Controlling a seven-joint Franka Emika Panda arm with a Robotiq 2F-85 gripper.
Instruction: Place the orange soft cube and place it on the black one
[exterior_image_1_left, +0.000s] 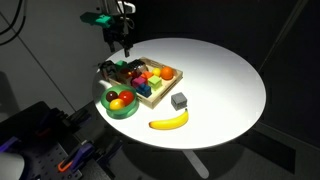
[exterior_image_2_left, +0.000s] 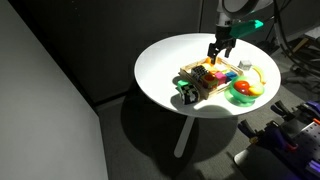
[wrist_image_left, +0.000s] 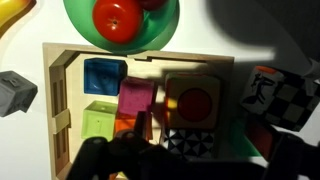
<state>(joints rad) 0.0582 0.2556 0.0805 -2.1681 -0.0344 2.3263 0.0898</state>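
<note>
**Gripper open above the block tray, both soft cubes off to one side**

We see a wooden tray (wrist_image_left: 140, 50) on the round white table (exterior_image_1_left: 220, 80). In the wrist view its compartments hold a blue block (wrist_image_left: 103, 75), a lime-green block (wrist_image_left: 98, 122), a magenta block (wrist_image_left: 135, 98) and a tan block with a red disc on its face (wrist_image_left: 195, 100). The lower row is partly shadowed, but an orange block and a black-and-white patterned block show there.

At twelve o'clock of the tray in that view sits a green bowl (wrist_image_left: 80, 30), just beside the tray's rim. In it lies a red round fruit (wrist_image_left: 118, 18), with a second piece of fruit partly cut off by the frame's edge.

A grey cube (wrist_image_left: 15, 92) lies on the table at nine o'clock of the tray. A banana (exterior_image_1_left: 168, 121) lies on the table near it, outside any container.

At three o'clock of the tray in the wrist view, on the bare table, is what we take to be a black-and-white checkered soft cube (wrist_image_left: 262, 86) with an orange corner. Its face carries a dark mark and the view is blurred there. The other one (exterior_image_2_left: 186, 93) sits close by it at the same end of the tray. We cannot tell whether the two touch.

The gripper (exterior_image_1_left: 124, 46) hangs above the tray's end nearest those cubes. Its jaws stand apart with nothing between them, and it touches neither the tray nor any block.
</note>
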